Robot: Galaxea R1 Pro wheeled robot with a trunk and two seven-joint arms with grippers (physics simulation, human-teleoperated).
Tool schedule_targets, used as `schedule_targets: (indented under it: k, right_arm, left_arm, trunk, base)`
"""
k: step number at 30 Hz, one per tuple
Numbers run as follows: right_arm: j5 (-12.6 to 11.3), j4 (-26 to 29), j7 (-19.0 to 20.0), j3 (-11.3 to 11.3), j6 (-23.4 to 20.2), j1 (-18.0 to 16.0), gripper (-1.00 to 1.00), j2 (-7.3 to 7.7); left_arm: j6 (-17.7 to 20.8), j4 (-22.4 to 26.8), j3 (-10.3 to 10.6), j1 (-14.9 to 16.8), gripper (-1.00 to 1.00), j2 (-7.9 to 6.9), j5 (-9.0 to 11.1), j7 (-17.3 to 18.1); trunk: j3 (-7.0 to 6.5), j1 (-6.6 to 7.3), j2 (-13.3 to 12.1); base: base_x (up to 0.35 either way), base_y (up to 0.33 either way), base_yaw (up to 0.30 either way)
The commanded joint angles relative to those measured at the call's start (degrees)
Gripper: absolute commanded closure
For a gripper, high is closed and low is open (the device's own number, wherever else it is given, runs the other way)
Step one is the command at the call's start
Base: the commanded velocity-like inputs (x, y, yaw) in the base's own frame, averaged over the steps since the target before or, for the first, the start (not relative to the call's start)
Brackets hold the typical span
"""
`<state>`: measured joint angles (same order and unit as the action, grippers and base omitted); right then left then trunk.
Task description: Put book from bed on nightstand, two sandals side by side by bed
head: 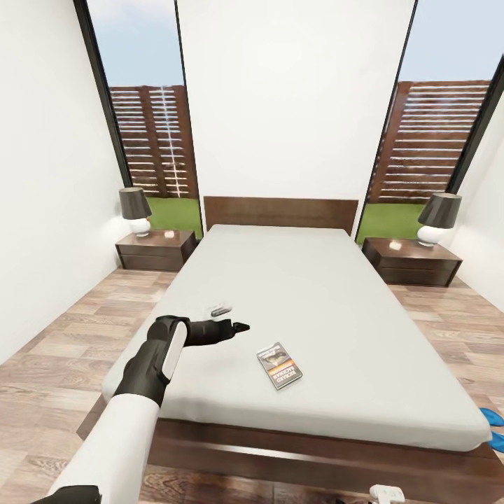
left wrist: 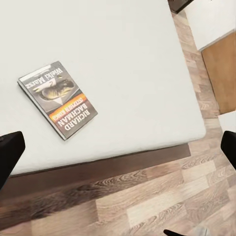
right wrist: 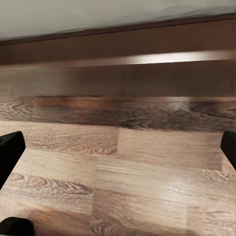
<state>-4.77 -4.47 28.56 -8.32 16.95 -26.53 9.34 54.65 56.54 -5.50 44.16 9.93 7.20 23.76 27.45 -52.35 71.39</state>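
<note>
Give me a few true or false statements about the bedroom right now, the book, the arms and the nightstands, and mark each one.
1. The book lies on the bed. True.
2. The left end effector grips the book. False: it hovers over the mattress, apart from the book.
3. Each nightstand carries a lamp. True.
4. The book rests at the headboard. False: it lies near the foot of the bed.
5. The sandals sit on the mattress. False: a bit of blue shows on the floor beside the bed's corner.
</note>
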Motion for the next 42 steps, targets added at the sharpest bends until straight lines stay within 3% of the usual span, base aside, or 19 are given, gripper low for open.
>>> schedule_targets:
  k: [1, 17, 19, 20, 21, 25, 27, 28, 29, 32, 39, 42]
  right_arm:
    - [-0.5, -0.3, 0.4, -0.2, 0.2, -0.1, -1.0, 0.04]
    - [-0.5, -0.3, 0.9, -0.2, 1.7, -0.1, -1.0, 0.25]
    - [-0.6, -0.3, 0.9, -0.2, 5.0, -0.1, -1.0, 0.39]
    - [-0.7, -0.2, 0.9, -0.2, 12.1, -0.1, -1.0, 0.5]
    - [-0.7, -0.2, 0.9, -0.3, 14.6, -0.1, -1.0, 0.68]
    - [-0.8, 1.0, 0.9, -0.7, 18.3, -0.1, -1.0, 1.73]
    - [-0.8, 3.5, 0.9, -0.8, 18.8, -0.1, -1.0, 2.04]
    - [-0.9, 16.5, 0.9, -0.4, 19.0, -0.1, -1.0, 2.2]
    - [-0.9, 19.2, 0.9, -0.4, 19.0, -0.1, -1.0, 2.19]
    - [-0.9, 23.8, 0.9, -0.5, 19.0, -0.1, -1.0, 2.21]
    - [-0.9, 28.2, 0.6, -1.3, 19.0, -0.1, -1.0, 2.22]
    - [-0.9, 32.3, 0.4, -4.2, 19.0, -0.1, -1.0, 2.16]
  left_arm:
    - [0.3, 0.0, -0.2, 0.0, -1.0, 0.07, 0.3, 0.0]
    - [-0.3, -1.8, -0.1, 0.0, -1.0, 0.07, 0.4, 0.0]
    - [-0.3, -2.0, -0.1, 0.0, -1.0, 0.07, 0.4, 0.0]
    - [-0.3, -2.1, -0.1, 0.0, -1.0, 0.07, 0.4, 0.1]
    - [-0.3, -2.1, -0.1, 0.0, -1.0, 0.07, 0.4, 0.1]
    - [-0.4, -2.3, 0.0, 0.0, -1.0, 0.07, 0.4, 0.1]
    - [-0.5, -2.3, 0.0, 0.0, -1.0, 0.07, 0.4, 0.0]
    - [-1.1, -3.4, 0.1, 0.0, -1.0, 0.07, 0.4, -0.1]
    - [-1.6, -3.8, 0.1, 0.0, -1.0, 0.07, 0.4, -0.1]
    - [-2.5, -4.4, 0.1, 0.0, -1.0, 0.07, 0.4, -0.1]
    - [-2.8, -4.6, 0.1, 0.0, -1.0, 0.07, 0.4, -0.1]
    - [-2.8, -4.6, 0.1, 0.0, -1.0, 0.07, 0.4, -0.1]
  trunk:
    - [0.06, -0.01, 0.0]
    - [0.06, -0.01, 0.0]
    - [0.06, -0.01, 0.0]
    - [0.06, -0.01, 0.0]
    - [0.06, -0.01, 0.0]
    - [0.06, -0.01, 0.0]
    - [0.06, -0.01, 0.0]
    - [0.06, -0.01, 0.0]
    - [0.06, -0.01, 0.0]
    - [0.06, -0.01, 0.0]
    - [0.06, -0.01, 0.0]
    - [0.06, -0.01, 0.0]
  base:
    - [0.076, 0.0, 0.0]
    - [0.242, 0.0, 0.0]
    - [0.051, 0.0, 0.0]
    - [0.013, 0.0, 0.0]
    - [0.008, 0.0, 0.0]
    - [0.004, 0.0, 0.0]
    - [0.001, 0.0, 0.0]
    - [0.0, 0.0, 0.0]
    - [0.0, 0.0, 0.0]
    - [0.0, 0.0, 0.0]
    - [0.0, 0.0, 0.0]
    - [0.0, 0.0, 0.0]
